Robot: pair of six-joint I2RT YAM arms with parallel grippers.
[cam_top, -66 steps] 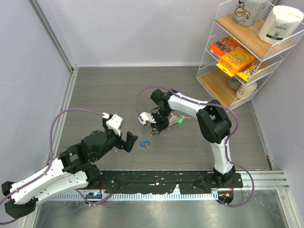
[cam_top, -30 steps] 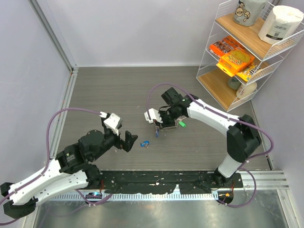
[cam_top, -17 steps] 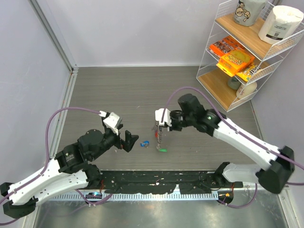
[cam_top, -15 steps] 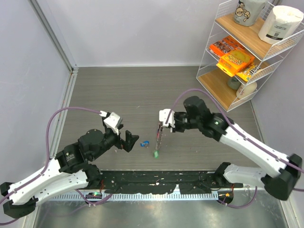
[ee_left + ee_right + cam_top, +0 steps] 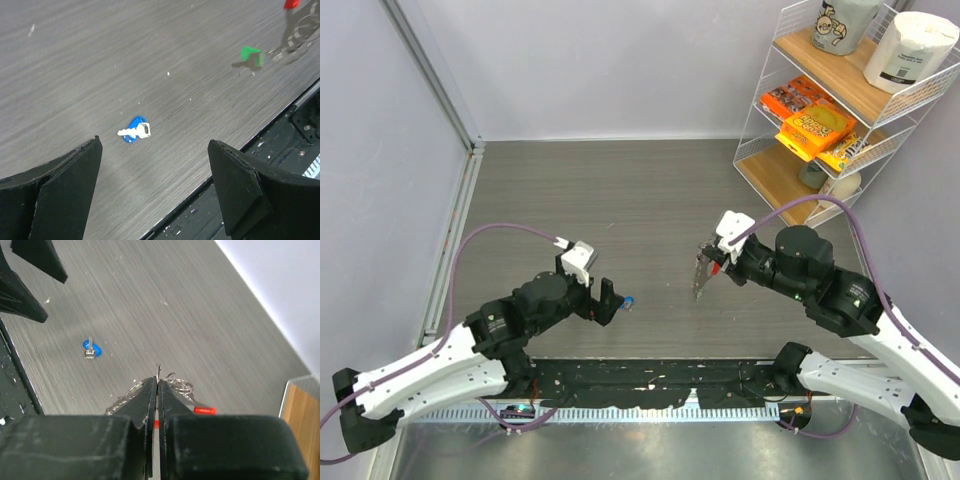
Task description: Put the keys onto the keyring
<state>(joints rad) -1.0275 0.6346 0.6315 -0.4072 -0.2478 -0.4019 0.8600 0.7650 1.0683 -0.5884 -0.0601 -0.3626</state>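
The right gripper (image 5: 156,382) pinches the keyring (image 5: 177,386). At its nine o'clock, the left gripper (image 5: 154,145) is spread apart over the blue key (image 5: 135,131). Writing on the orange packs (image 5: 817,127) is blurry.

One blue key (image 5: 135,131), one green key (image 5: 251,55), red-and-silver keyring (image 5: 204,410), grey table (image 5: 100,60).

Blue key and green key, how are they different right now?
The blue key lies loose and flat on the table. The green key dangles clear of the table, from the keyring held in the shut right gripper. The blue key's head is blue and the green key's is green. Both are tiny, with silvery blades.
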